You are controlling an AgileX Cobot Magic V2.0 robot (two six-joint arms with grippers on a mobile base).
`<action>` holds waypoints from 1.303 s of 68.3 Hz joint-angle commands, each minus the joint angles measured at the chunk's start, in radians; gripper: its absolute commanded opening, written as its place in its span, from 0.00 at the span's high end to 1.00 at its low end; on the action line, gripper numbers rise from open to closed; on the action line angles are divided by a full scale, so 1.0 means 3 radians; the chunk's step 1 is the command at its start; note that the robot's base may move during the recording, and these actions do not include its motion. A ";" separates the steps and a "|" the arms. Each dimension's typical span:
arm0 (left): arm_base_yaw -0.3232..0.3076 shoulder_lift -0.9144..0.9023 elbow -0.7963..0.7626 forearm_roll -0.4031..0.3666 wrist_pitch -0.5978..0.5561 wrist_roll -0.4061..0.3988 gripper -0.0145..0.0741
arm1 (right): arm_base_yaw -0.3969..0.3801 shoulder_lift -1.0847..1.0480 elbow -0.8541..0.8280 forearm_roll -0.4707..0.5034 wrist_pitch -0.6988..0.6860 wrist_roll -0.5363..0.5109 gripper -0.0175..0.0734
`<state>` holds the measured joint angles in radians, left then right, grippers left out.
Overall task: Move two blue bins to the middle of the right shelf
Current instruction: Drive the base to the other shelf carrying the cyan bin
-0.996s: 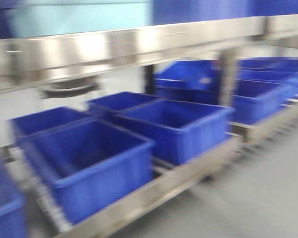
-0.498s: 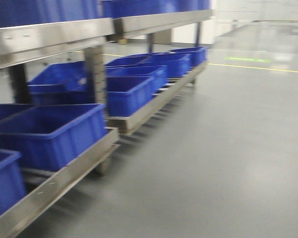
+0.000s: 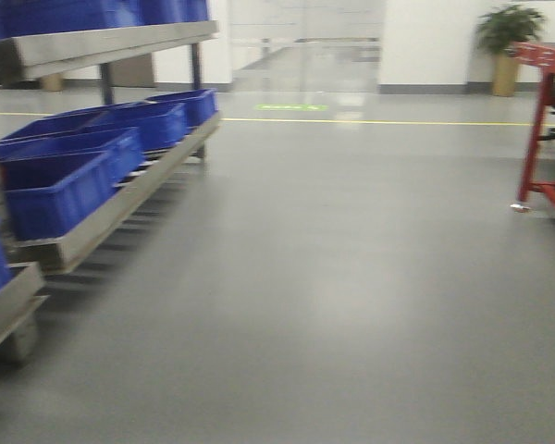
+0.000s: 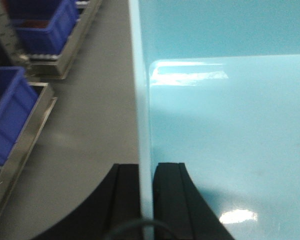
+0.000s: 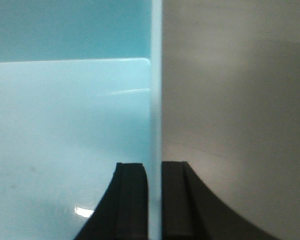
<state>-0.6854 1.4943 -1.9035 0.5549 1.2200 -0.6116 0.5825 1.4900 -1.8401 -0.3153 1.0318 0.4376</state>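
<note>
Your left hand [image 4: 146, 172] and right hand [image 5: 153, 172] are each clamped on a wall of one bin [image 4: 230, 140]. It's not shelved yet, so at least this placement is left.

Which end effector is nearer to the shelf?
Left. The left end effector clamps the pale bin wall on the shelf side; the right end effector clamps the opposite wall, only floor beyond.
</note>
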 commanded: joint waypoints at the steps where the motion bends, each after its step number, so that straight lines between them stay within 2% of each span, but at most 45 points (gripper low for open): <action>1: -0.0028 -0.0043 -0.0028 0.0000 -0.0117 -0.0002 0.96 | -0.0003 -0.0050 -0.0040 -0.0013 -0.0240 -0.0015 0.99; 89: -0.0028 -0.0043 -0.0022 0.0042 -0.0117 -0.0002 0.96 | -0.0003 -0.0050 -0.0040 -0.0013 -0.0252 -0.0015 0.99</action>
<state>-0.6854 1.4943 -1.9035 0.5596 1.2200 -0.6116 0.5825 1.4900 -1.8401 -0.3170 1.0294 0.4376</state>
